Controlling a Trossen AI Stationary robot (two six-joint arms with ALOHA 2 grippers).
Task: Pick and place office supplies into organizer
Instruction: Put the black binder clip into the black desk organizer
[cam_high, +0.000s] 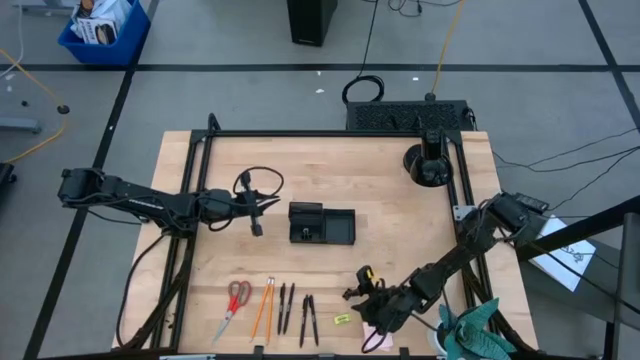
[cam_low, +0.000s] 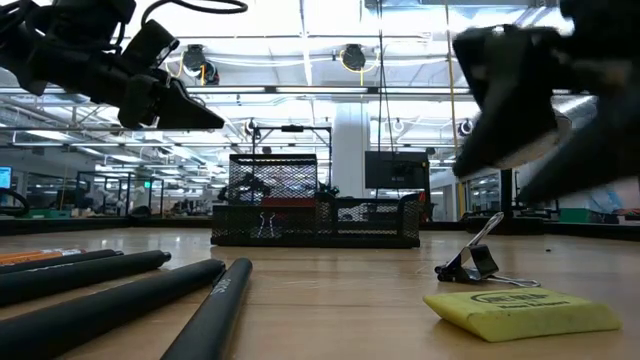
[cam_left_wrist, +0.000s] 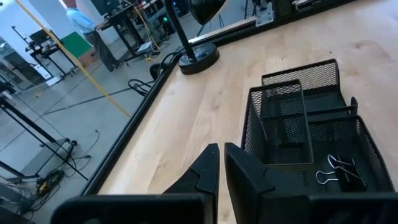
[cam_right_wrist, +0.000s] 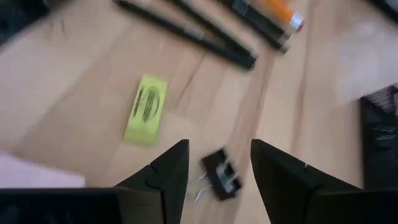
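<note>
Black wire-mesh organizer (cam_left_wrist: 311, 124) on a smooth pale wooden table (cam_high: 390, 200).

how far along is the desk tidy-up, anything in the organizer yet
Early on. Done: one binder clip lies in the organizer. In hand: the right hand hangs open over a second binder clip on the table, beside the yellow piece, gripping nothing. The left hand is shut and empty near the organizer. Left on the table: scissors, pencils, pens, the pink pad.
</note>
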